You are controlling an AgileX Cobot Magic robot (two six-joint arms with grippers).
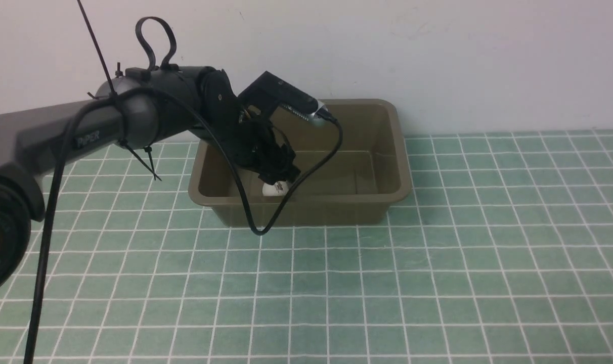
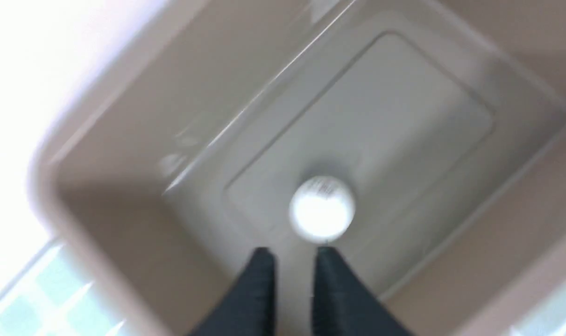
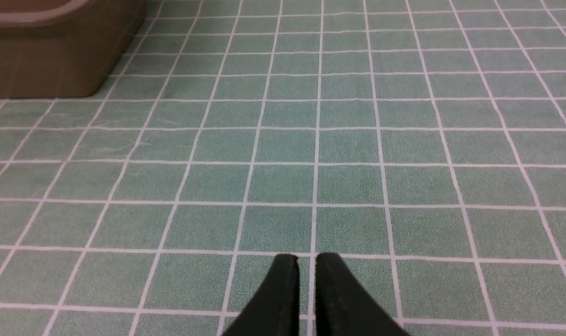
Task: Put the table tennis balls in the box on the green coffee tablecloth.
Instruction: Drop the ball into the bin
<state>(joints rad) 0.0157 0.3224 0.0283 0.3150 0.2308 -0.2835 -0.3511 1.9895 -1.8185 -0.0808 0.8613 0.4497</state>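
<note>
A white table tennis ball point(image 1: 275, 189) point(image 2: 322, 208) with a dark mark lies on the floor of the olive-brown box point(image 1: 337, 212) point(image 2: 147, 116), near its front wall. The box stands at the back of the green coffee tablecloth point(image 1: 387, 278). My left gripper point(image 1: 279, 178) point(image 2: 294, 254) reaches down into the box, just above the ball. Its black fingers stand a narrow gap apart with nothing between them, and the ball sits free beyond their tips. My right gripper point(image 3: 306, 259) hovers low over bare cloth point(image 3: 357, 140), fingertips almost together and empty. It is out of the front view.
A pale wall rises directly behind the box. The left arm's black cable point(image 1: 266, 222) loops down over the box's front rim. In the right wrist view a corner of the box point(image 3: 54, 65) stands well apart from the right gripper.
</note>
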